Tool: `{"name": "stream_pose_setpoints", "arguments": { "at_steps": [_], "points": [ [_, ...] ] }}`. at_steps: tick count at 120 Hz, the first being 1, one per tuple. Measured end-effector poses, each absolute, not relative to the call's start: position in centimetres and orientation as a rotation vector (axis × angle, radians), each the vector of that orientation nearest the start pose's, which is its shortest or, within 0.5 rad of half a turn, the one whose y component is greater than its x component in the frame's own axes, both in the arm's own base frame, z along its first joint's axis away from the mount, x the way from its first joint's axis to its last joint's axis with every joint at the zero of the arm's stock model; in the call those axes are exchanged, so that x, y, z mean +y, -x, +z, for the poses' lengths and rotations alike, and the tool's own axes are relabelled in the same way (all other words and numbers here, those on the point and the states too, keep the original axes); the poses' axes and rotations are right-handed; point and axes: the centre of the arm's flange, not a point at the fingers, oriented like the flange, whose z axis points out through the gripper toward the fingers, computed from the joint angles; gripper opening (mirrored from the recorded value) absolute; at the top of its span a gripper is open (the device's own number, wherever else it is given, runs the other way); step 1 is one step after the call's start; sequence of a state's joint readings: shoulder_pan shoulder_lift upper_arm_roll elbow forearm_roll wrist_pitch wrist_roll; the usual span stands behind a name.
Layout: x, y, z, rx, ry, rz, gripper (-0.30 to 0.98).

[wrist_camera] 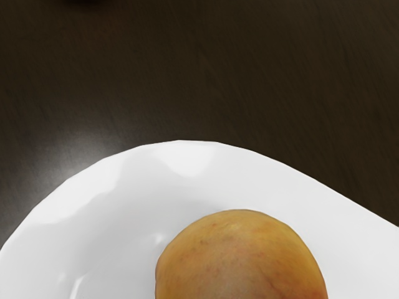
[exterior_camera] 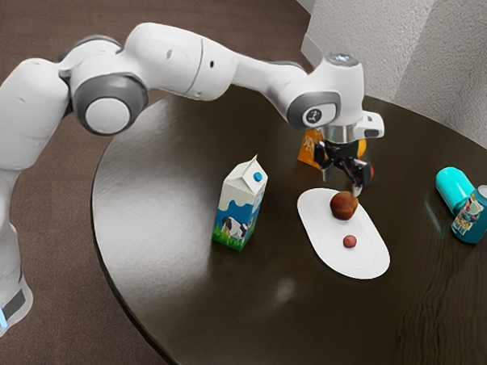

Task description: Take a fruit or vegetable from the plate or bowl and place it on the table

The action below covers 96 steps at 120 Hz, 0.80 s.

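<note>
Dark table [exterior_camera: 169,242] | big fruit [exterior_camera: 344,205] on plate [exterior_camera: 320,228], just inside its end edge; small fruit [exterior_camera: 349,242] nearer mid-plate | gripper [exterior_camera: 341,184] wide, empty, near big fruit, presumably to leave room to straddle it | next: align, lower

Exterior view: fairly bright, soft light. Broad pale sheen on the table [exterior_camera: 161,234] toward the exterior view's left, smaller hazy glare spot between milk carton [exterior_camera: 239,203] and oval plate [exterior_camera: 364,262]; rest of tabletop dark. Plate nearly flat white, faint shading. Wall [exterior_camera: 382,31] pale, floor [exterior_camera: 204,14] dim brown. White arm [exterior_camera: 169,60] bright on upper surfaces, greyer underneath. Light streak on turquoise can [exterior_camera: 454,188]. Round fruit [exterior_camera: 344,205] reads dark red-brown.

Wrist view: tabletop very dark, diffuse glow beside plate. Bright reflection patches inside rim, small glints near fruit. Fruit warm yellow-orange, softly lit.
</note>
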<state>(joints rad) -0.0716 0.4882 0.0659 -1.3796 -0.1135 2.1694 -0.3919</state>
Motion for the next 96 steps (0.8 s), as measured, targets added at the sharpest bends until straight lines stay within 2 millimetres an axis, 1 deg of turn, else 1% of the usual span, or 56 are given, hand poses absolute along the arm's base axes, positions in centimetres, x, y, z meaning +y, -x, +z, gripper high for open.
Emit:
{"name": "stream_pose_setpoints", "arguments": {
  "at_steps": [13, 28, 38, 64, 96],
  "points": [
    [-2.8, -72.8, 45.3, -0.686, 3.175, -0.457, 0.69],
    [-3.9, -72.9, 44.9, -0.688, 3.187, -0.472, 0.69],
    [-4.6, -73.0, 44.3, -0.689, 3.194, -0.472, 0.69],
    [-4.6, -73.2, 43.1, -0.715, 3.191, -0.470, 0.69],
    [-4.5, -73.3, 42.1, -0.733, 3.183, -0.482, 0.69]
  ]
}}
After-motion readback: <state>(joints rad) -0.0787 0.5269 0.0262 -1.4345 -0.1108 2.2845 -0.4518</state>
